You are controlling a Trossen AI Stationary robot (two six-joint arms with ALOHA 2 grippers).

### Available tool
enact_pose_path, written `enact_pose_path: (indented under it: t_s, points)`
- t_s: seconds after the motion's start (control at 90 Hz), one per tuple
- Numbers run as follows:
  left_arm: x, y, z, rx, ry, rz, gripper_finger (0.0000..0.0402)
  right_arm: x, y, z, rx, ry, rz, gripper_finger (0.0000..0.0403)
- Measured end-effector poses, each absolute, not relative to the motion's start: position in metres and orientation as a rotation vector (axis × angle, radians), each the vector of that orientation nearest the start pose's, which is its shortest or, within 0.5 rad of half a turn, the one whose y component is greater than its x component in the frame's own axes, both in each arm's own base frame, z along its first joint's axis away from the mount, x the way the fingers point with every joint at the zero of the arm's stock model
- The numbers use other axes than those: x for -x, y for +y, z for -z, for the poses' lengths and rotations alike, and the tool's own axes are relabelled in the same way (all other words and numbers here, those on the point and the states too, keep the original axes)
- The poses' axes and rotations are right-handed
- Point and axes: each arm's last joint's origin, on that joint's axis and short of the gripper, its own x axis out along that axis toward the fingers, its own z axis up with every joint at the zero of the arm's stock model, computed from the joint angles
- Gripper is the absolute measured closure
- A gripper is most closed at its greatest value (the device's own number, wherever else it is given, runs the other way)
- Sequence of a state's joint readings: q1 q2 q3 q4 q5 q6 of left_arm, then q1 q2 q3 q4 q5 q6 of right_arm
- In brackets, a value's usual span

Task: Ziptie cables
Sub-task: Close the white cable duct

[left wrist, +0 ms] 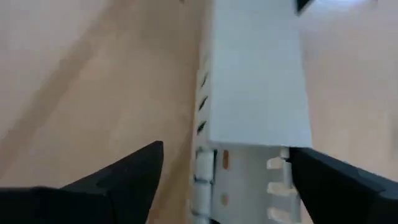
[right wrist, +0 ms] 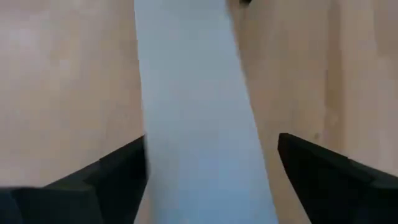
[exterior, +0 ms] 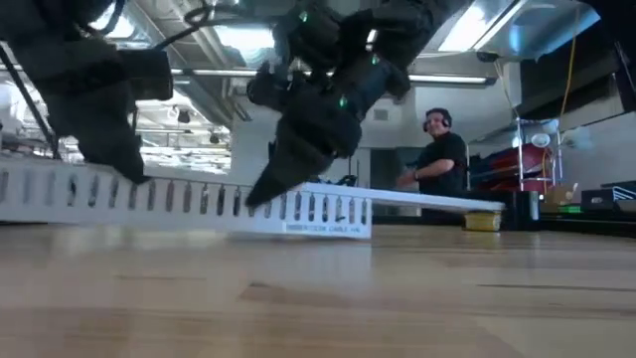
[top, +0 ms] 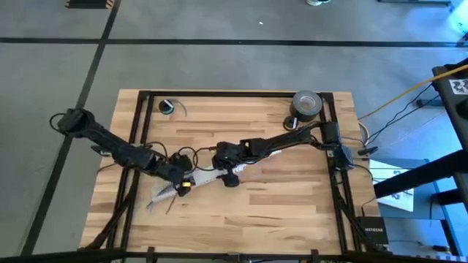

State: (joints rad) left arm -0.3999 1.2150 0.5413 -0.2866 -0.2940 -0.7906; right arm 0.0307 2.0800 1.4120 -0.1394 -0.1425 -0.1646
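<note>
1. Cables [top: 162, 199] are faintly made out as grey strands on the wooden surface [top: 278, 197], by the slotted white strip's [top: 201, 177] lower end.
2. No ziptie can be picked out in any view.
3. Left gripper [left wrist: 221, 180] is spread around the strip.
4. Right gripper [right wrist: 211, 168] is likewise spread astride the strip's plain cover [right wrist: 193, 93].
5. A tape roll [top: 307, 104] is seen at the far edge.

A grey tape roll [top: 308, 104] is seen at the wooden table's [top: 278, 197] 1 o'clock corner; a white slotted plastic strip [top: 208, 175] is laid centrally.
</note>
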Motion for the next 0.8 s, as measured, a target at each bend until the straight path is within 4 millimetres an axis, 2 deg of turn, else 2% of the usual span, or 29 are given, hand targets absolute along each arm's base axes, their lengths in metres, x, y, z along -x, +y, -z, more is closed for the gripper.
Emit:
enact_pose_path:
  t_s: [0.111, 0.344, 0.6, 0.8]
  points:
    - [-0.196, -0.081, -0.177, 0.398, 0.831, -0.252, 0.0082, -0.445, 0.018, -0.172, 0.111, 0.745, -0.235, 0.0072]
    - [-0.178, -0.097, -0.178, 0.268, 0.750, -0.343, 0.0082, -0.445, 0.019, -0.172, 0.107, 0.739, -0.242, 0.0072]
    - [-0.177, -0.090, -0.164, 0.288, 0.746, -0.365, 0.0082, -0.452, 0.020, -0.156, 0.092, 0.714, -0.282, 0.0072]
    - [-0.180, -0.089, -0.164, 0.279, 0.741, -0.343, 0.0082, -0.459, 0.021, -0.158, 0.068, 0.636, -0.269, 0.0072]
